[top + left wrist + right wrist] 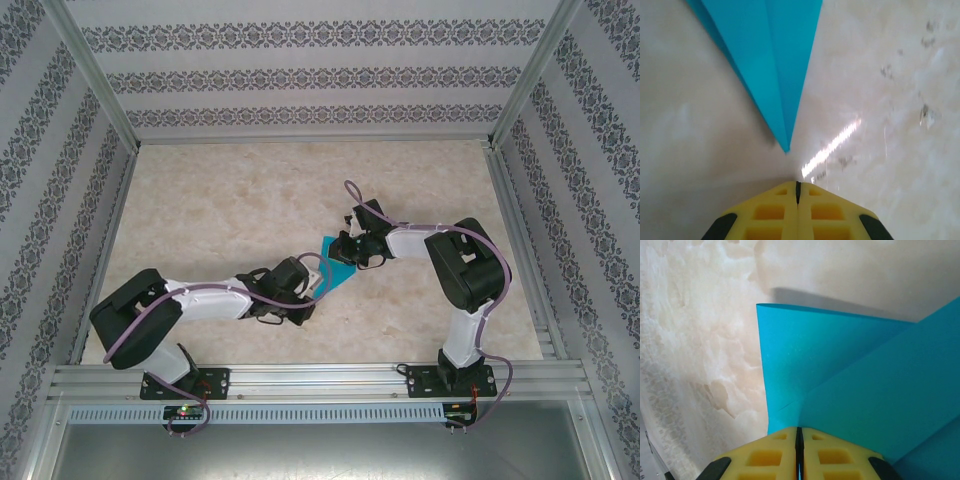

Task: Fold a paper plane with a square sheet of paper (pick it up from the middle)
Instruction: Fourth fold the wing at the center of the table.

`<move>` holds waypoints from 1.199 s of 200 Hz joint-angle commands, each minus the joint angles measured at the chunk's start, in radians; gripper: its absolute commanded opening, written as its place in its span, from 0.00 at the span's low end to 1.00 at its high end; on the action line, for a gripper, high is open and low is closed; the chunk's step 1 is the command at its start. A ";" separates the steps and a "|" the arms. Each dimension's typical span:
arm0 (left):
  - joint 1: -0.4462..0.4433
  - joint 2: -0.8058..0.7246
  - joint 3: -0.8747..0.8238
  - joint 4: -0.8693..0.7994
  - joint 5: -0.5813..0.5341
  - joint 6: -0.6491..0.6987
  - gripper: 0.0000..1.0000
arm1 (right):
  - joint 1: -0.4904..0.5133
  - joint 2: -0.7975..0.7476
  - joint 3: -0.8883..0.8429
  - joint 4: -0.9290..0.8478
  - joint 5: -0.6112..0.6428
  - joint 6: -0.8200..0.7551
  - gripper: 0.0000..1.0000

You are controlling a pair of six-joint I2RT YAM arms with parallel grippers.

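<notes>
The teal-blue paper [334,268] lies on the marble table between my two grippers, folded into a slim pointed paper plane shape. In the left wrist view its sharp tip [786,148] points at my left gripper [798,184], whose yellow fingers are shut and empty, a short gap away from the tip. In the right wrist view the paper [865,390] shows a raised flap and a diagonal crease. My right gripper [799,430] is slightly open, with the paper's fold running in between its yellow fingers. From above, the left gripper [318,282] and the right gripper [346,252] sit at opposite ends of the paper.
The marble table [220,200] is walled by patterned panels and aluminium posts. A metal rail [320,380] carrying both arm bases runs along the near edge. Open tabletop lies at the back and to the left.
</notes>
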 commanded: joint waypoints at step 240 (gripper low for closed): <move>0.167 0.184 0.276 0.023 0.173 -0.006 0.36 | -0.066 -0.175 -0.089 -0.060 -0.037 -0.046 0.39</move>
